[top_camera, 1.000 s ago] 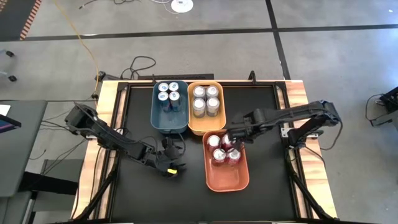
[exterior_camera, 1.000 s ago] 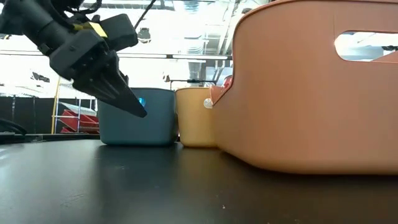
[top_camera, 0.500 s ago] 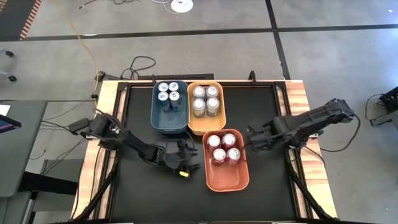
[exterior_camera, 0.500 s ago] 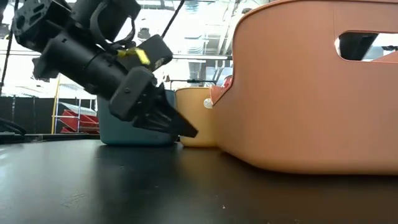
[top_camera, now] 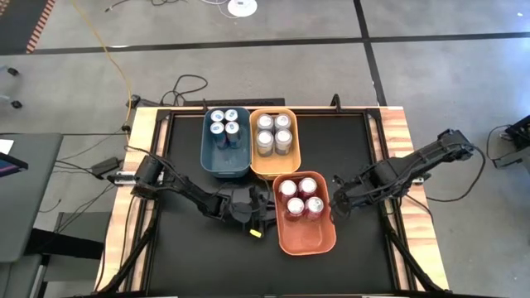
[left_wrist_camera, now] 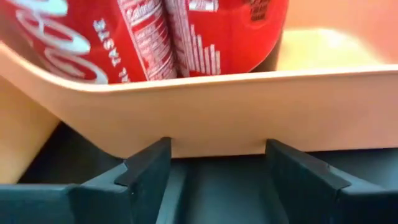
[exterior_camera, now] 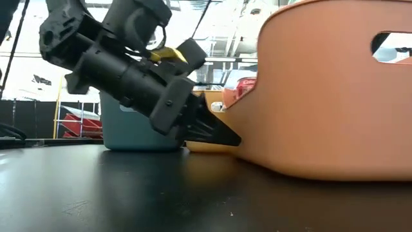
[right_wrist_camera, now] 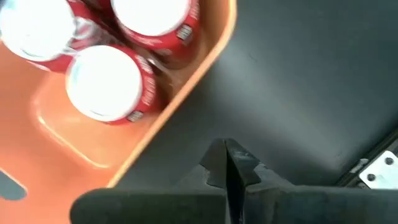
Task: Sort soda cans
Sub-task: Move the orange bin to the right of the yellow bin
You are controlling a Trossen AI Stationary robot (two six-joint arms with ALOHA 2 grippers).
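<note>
- Left end effector (top_camera: 263,217), fingers parted, presses against the orange bin (top_camera: 306,236); red soda cans (top_camera: 300,197) sit just beyond.
- Right end effector (top_camera: 335,207), closed and empty, sits beside the bin's opposite wall.

A black table top (top_camera: 348,149) with pale wooden edges (top_camera: 141,136) is carrying three plastic bins. A teal bin (top_camera: 225,168) and a yellow-orange bin (top_camera: 275,170) are sitting side by side, touching, toward the far edge. An orange bin (top_camera: 308,237) is lying nearer the front, its far end just beside the yellow-orange one. In the low view the orange bin (exterior_camera: 322,129) is resting flat on the dark surface (exterior_camera: 129,200), with the other two standing behind it.
</note>
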